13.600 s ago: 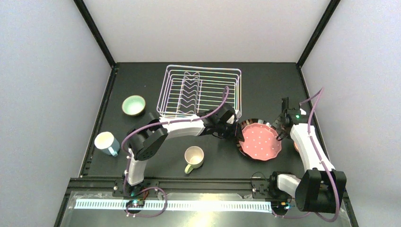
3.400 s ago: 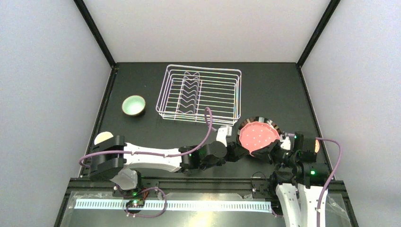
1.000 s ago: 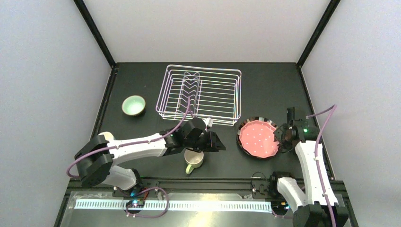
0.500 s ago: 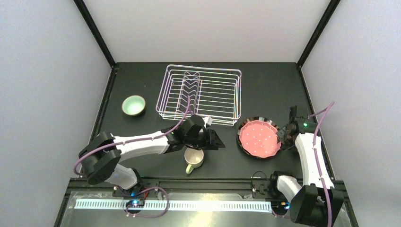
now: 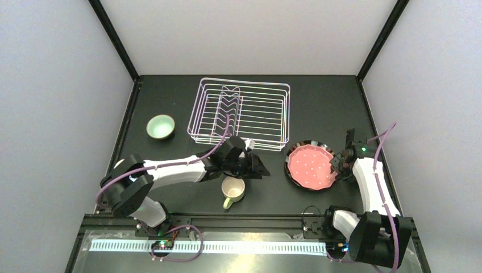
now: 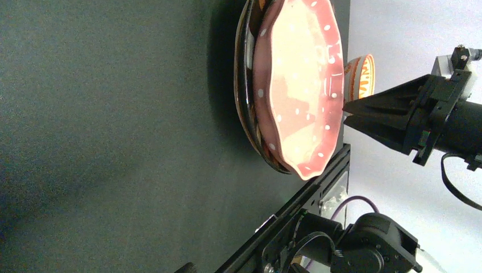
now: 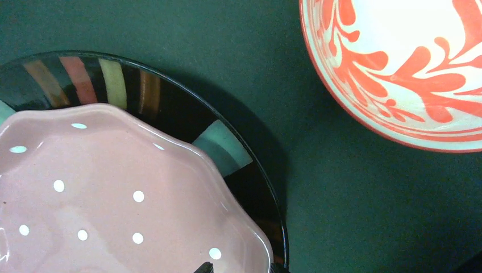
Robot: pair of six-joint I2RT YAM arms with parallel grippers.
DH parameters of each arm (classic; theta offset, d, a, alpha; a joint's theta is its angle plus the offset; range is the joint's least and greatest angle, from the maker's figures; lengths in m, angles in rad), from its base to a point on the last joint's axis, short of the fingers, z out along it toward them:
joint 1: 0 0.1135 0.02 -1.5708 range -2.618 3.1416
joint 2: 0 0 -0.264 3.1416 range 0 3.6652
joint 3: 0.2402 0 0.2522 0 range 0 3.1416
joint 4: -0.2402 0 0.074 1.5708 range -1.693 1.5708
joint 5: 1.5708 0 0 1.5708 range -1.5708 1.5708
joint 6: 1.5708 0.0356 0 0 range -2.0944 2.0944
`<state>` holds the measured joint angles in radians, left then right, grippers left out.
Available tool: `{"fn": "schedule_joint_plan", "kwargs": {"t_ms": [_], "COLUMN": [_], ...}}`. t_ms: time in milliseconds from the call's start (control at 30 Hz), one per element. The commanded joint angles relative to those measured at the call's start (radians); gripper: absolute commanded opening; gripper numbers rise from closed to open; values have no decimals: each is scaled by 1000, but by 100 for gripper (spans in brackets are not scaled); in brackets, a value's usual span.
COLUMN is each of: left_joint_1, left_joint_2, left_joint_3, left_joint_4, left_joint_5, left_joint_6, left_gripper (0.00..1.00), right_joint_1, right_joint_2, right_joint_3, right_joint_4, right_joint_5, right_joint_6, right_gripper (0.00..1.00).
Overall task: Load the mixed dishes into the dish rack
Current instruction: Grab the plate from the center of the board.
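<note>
Top external: l tool (image 5: pixel 258 166) apart nr cream mug (image 5: pixel 233 189) — r tool (image 5: pixel 338 168) slightly apart by pink plate (image 5: pixel 310 169).

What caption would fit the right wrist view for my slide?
Pink dotted plate stacked on dark-rimmed plate, orange-patterned bowl apart beside them.

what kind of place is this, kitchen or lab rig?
Likely a lab robot cell, not a kitchen: black table boxed in by plain white walls, a left arm and right arm bolted at its near edge, a dish rack and loose crockery set out as props.
</note>
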<state>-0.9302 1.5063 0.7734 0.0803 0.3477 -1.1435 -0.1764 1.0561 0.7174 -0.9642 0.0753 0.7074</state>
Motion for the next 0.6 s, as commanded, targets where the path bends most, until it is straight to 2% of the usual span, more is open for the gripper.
{"fn": "schedule_joint_plan", "kwargs": {"t_ms": [0, 567], "left_joint_1": [9, 33], "left_joint_2": [26, 68], "left_joint_3": [-6, -3], "left_joint_4": [28, 47], "left_joint_5": [27, 63], "left_joint_6": [13, 20], "left_gripper": [94, 94], "right_joint_1": [-6, -6], "right_joint_2": [9, 13], "right_joint_3": [-27, -77], "right_joint_4": [37, 71], "right_joint_5": [-8, -48], "right_joint_6": [-11, 10], "right_gripper": [58, 58]}}
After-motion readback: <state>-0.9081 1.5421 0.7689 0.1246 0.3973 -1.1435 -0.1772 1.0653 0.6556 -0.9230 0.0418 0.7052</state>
